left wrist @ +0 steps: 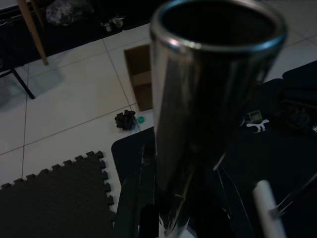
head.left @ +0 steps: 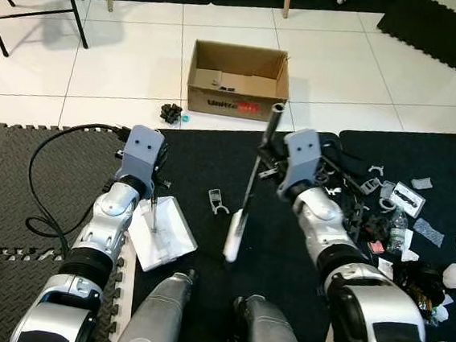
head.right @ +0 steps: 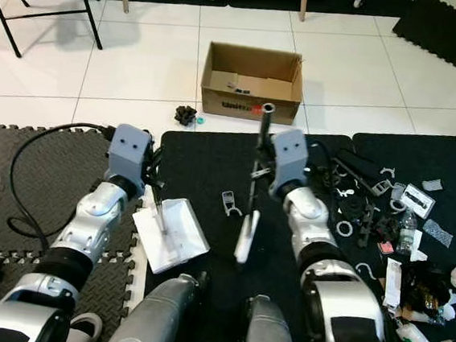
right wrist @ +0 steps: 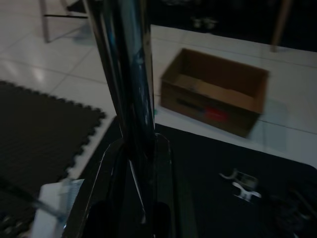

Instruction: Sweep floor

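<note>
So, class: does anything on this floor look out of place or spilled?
Yes. A heap of litter, with clips, wrappers and a small bottle, lies scattered over the black mat on the robot's right. A black clump sits alone on the white tiles beside the open cardboard box, and one stray clip lies between dustpan and broom.

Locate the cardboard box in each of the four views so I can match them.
Left eye view: cardboard box on white tile, top centre.
Right eye view: top centre, slightly further right.
Left wrist view: partly hidden behind the metal handle.
Right wrist view: right of the broom handle.
Shared landmark: black mat edge before the box.
</note>
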Tool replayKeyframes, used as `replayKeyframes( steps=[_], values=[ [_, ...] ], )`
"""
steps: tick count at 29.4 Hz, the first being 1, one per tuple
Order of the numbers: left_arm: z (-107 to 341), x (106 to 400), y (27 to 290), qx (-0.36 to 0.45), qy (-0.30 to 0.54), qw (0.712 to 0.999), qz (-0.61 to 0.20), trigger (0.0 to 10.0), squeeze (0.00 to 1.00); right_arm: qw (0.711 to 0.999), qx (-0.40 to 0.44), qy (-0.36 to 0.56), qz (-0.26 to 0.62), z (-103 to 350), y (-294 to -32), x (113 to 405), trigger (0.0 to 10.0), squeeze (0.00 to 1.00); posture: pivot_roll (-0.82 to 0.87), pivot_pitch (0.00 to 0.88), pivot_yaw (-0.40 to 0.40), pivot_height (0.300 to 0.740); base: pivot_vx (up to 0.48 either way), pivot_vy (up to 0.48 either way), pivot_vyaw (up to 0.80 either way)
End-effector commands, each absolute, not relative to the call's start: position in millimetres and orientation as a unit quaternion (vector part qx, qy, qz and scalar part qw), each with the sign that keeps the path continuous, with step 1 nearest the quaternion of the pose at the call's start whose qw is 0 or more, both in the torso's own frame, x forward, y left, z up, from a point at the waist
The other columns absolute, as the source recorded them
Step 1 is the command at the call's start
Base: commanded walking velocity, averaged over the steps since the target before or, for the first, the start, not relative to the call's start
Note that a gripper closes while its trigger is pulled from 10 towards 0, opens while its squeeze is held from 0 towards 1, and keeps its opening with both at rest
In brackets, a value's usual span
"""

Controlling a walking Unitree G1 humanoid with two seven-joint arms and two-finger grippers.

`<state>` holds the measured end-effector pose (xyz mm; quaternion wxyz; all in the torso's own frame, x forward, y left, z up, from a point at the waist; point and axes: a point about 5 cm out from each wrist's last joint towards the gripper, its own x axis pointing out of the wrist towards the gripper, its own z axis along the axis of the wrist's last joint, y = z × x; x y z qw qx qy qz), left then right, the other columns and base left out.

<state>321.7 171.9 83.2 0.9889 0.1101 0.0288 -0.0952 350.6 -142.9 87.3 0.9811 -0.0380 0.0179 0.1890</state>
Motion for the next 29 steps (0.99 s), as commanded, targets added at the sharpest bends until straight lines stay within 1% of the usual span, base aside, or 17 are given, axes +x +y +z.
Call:
replayKeyframes(
  steps=[1, 8, 12, 14, 20, 24, 27, 29],
  values=[
    [93.2, 325.4, 187.0, 0.128, 0.019, 0.988, -0.08, 10.0, 0.0, 0.983, -0.034, 0.02, 0.181, 87.3, -145.7, 351.3, 10.0, 0.0, 0.1, 0.221, 0.019, 0.74, 0.0, 0.0, 0.0],
    [90.4, 325.5, 190.6, 0.138, 0.027, 0.987, -0.08, 10.0, 0.0, 0.983, -0.03, 0.023, 0.179, 86.8, -142.1, 351.9, 10.0, 0.0, 0.11, 0.231, 0.012, 0.74, 0.0, 0.0, 0.0],
    [87.0, 325.1, 187.8, 0.137, 0.032, 0.987, -0.081, 10.0, 0.0, 0.983, -0.03, 0.023, 0.182, 87.0, -139.9, 352.2, 10.0, 0.0, 0.12, 0.243, 0.012, 0.74, 0.0, 0.0, 0.0],
    [82.6, 325.1, 182.0, 0.135, 0.039, 0.987, -0.084, 10.0, 0.0, 0.982, -0.03, 0.026, 0.183, 86.9, -138.7, 352.6, 10.0, 0.0, 0.13, 0.258, 0.007, 0.74, 0.0, 0.0, 0.0],
    [83.3, 330.2, 178.0, 0.128, 0.043, 0.988, -0.078, 10.0, 0.0, 0.982, -0.031, 0.03, 0.183, 86.9, -136.5, 353.6, 10.0, 0.0, 0.13, 0.263, 0.002, 0.74, 0.0, 0.0, 0.0],
    [84.8, 332.7, 180.2, 0.129, 0.045, 0.988, -0.073, 10.0, 0.0, 0.985, -0.044, 0.034, 0.161, 89.3, -142.2, 356.8, 10.0, 0.0, 0.12, 0.262, 0.003, 0.74, 0.0, 0.0, 0.0],
    [81.6, 332.9, 184.4, 0.112, 0.058, 0.99, -0.07, 10.0, 0.0, 0.986, -0.009, 0.045, 0.157, 90.8, -147.6, 359.2, 10.0, 0.0, 0.11, 0.263, 0.001, 0.74, 0.0, 0.0, 0.0],
    [79.8, 334.9, 184.4, 0.101, 0.066, 0.99, -0.069, 10.0, 0.0, 0.987, -0.003, 0.048, 0.155, 91.9, -150.9, 360.3, 10.0, 0.0, 0.11, 0.262, 0.0, 0.74, 0.0, 0.0, 0.0]
  ],
)
